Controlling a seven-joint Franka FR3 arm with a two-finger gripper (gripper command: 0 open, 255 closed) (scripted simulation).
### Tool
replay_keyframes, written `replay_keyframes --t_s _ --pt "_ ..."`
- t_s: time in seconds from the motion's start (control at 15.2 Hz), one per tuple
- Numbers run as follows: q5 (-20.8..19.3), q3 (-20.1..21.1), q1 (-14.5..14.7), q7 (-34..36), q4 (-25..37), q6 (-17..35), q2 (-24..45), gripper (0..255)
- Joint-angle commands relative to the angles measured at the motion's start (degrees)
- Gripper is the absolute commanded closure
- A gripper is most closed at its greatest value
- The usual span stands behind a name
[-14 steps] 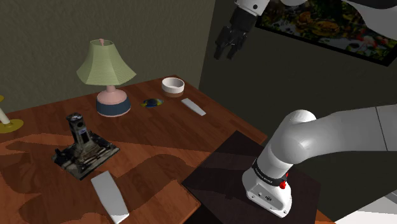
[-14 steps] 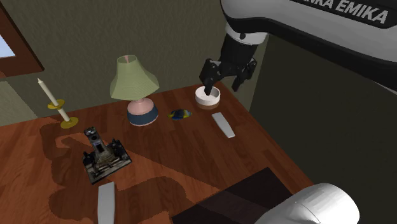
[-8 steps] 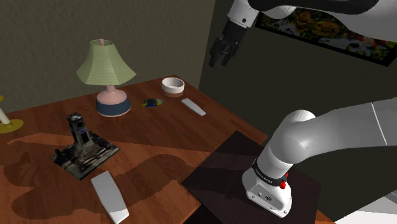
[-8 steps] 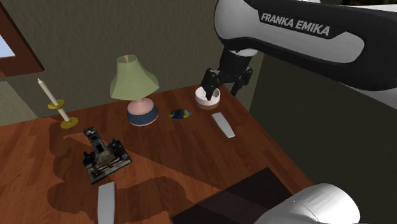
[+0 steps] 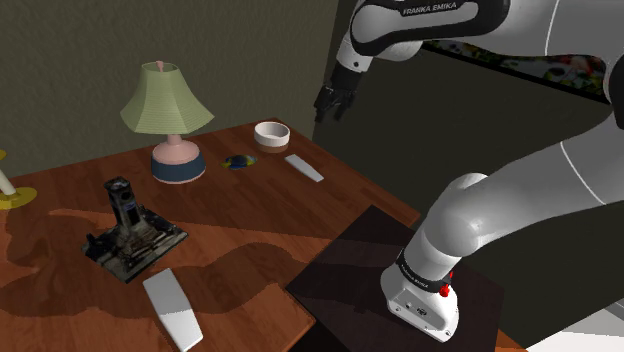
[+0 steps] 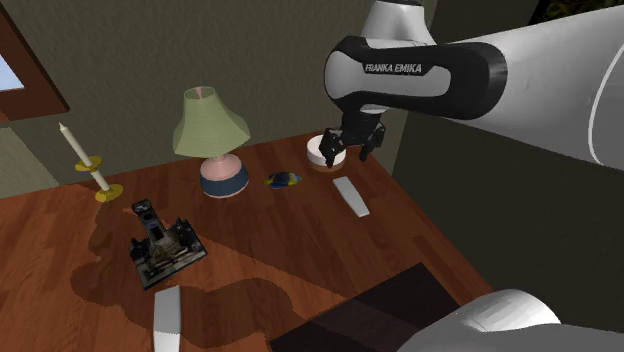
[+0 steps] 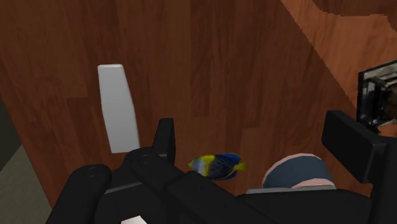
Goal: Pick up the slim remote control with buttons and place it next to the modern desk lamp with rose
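Just a plain, pale-grey remote (image 7: 118, 108)

Tool (image 6: 347, 152) aloft near bowl (image 6: 316, 156) and remote (image 6: 350, 196)

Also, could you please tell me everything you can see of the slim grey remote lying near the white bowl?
The slim remote is a flat, narrow, plain light grey slab; no buttons show on it. It lies flat on the brown wooden table, close to the table's edge. It sits apart from the white bowl and the small blue-and-yellow fish figure. Only the table touches it. The open pincer hangs above that area, clear of it.
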Motion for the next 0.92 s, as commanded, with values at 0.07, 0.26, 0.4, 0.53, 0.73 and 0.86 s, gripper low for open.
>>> replay_keyframes --t_s 0.07,0.26,0.4,0.53,0.73,0.86 --pt "-0.3 -0.87 -0.22 -1.28 -0.02 4.47 5.12 0" --pt "-0.36 -1.96 -0.45 -2.82 0.68 8.78 10.91 0" --pt "-0.23 -2.67 -0.59 -3.89 1.5 11.47 14.94 0" --pt "0.06 -3.34 -0.74 -5.01 2.6 14.0 19.09 0" --pt "0.8 -4.22 -1.04 -6.78 4.77 17.43 25.49 0" --pt "1.49 -4.69 -1.31 -8.01 6.56 19.44 29.83 0"
